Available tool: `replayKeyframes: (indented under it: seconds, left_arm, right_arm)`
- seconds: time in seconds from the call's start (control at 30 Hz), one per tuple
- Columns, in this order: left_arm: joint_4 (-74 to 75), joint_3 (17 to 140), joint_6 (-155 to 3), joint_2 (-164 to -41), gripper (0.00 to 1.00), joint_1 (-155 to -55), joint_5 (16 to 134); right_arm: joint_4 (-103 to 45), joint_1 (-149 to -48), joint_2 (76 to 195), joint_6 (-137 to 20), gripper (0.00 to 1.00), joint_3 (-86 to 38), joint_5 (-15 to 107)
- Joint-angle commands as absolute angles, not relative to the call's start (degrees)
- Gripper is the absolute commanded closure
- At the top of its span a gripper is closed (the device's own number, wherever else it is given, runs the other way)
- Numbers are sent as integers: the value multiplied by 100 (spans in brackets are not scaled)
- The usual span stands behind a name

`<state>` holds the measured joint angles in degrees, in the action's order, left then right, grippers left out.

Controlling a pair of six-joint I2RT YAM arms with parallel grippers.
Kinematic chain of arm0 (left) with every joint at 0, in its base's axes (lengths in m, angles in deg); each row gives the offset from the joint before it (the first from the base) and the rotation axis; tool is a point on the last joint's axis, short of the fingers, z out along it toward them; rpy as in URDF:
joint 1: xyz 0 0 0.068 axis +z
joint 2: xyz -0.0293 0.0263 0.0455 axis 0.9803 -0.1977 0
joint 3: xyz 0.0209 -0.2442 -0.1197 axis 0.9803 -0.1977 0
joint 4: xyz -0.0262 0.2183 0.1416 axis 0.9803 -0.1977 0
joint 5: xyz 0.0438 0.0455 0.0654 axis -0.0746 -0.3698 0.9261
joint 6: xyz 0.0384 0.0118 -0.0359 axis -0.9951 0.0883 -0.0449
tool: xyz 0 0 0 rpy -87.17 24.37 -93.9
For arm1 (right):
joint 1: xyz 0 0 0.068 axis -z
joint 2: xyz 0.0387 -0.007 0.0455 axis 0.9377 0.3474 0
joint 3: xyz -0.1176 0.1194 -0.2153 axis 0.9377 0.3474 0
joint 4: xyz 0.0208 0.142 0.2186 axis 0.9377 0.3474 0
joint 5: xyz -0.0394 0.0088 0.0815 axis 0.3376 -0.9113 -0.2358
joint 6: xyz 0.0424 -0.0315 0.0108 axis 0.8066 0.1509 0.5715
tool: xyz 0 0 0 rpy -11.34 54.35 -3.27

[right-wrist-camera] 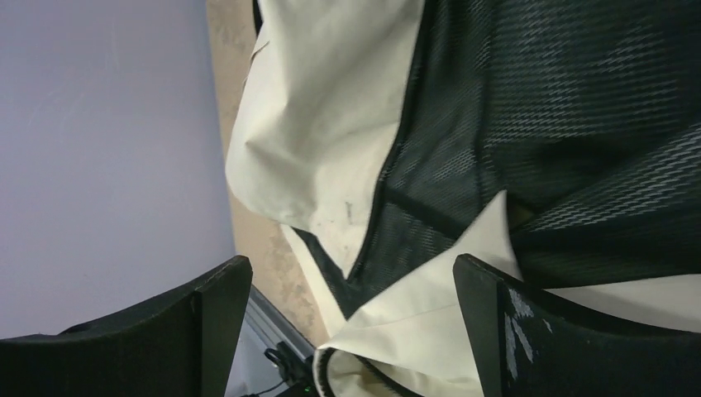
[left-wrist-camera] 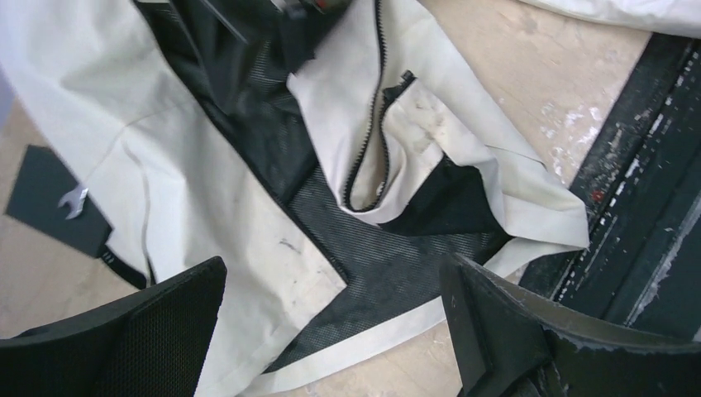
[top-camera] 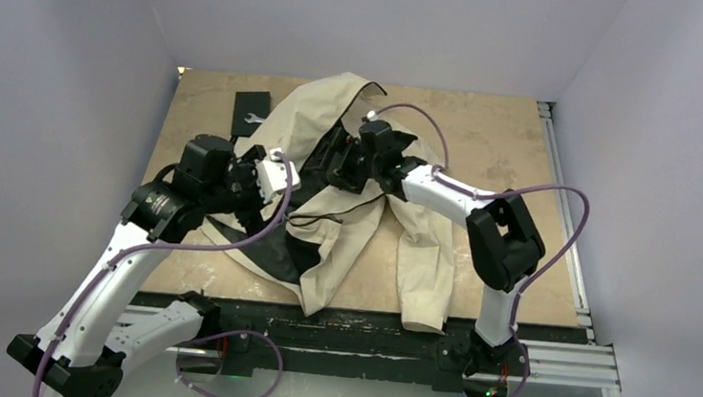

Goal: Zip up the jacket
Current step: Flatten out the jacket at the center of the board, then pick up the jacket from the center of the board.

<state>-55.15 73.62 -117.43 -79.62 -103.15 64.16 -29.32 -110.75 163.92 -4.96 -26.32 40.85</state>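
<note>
The jacket [top-camera: 321, 124] lies crumpled and unzipped in the middle of the table [top-camera: 506, 145]. The left claw [left-wrist-camera: 331, 285] and the right claw [right-wrist-camera: 351, 273] hang wide open over the table's middle, holding nothing. They are probably looking for the zipper [left-wrist-camera: 364, 149] ends.

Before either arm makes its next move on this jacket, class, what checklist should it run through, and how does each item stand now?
1. Zipper halves joined: not ok; the jacket lies open, black mesh lining showing.
2. Fabric flat: not ok; bunched and folded over.
3. Zipper teeth in view: ok, in the left wrist view.
4. Slider found: cannot tell.
5. Left gripper free: ok, open, empty.
6. Right gripper free: ok, open, empty.
</note>
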Motion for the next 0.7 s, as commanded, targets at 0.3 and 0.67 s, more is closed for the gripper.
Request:
replayKeyframes:
  seconds: [0.3,0.67]
  left_arm:
    - [-3833,6674,-11136,-8723,1,-11631,6306]
    - [-2671,5635,-11203,-9018,1,-13756,8546]
  right_arm:
    - [-1582,-10448,13898,-1814,7,-1532,5044]
    - [-2568,-10421,13944,-1314,12,-269,4515]
